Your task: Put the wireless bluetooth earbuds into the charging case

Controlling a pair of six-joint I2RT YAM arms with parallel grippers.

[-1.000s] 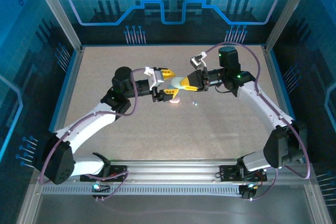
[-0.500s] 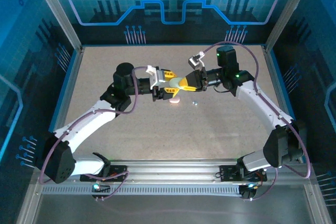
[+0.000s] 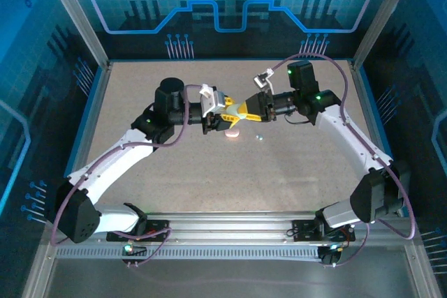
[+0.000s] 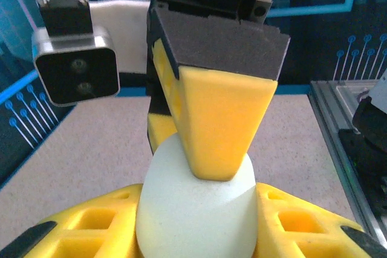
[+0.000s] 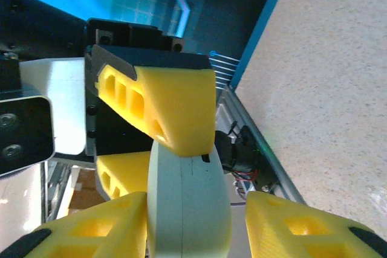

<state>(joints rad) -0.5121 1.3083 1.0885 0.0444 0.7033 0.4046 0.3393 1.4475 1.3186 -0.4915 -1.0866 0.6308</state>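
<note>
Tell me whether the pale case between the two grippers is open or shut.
Looks shut: the halves of the case meet along a thin seam in the right wrist view, with no gap between them.

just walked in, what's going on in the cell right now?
Both arms meet over the middle of the table on one pale oval case, held up in the air. The left gripper is shut on it, jaws pinching its sides. The right gripper straddles it too, but its wrist view shows a gap at one finger, so its jaws look open. The case looks closed. A pink piece and a tiny bead, likely an earbud, lie on the table below.
</note>
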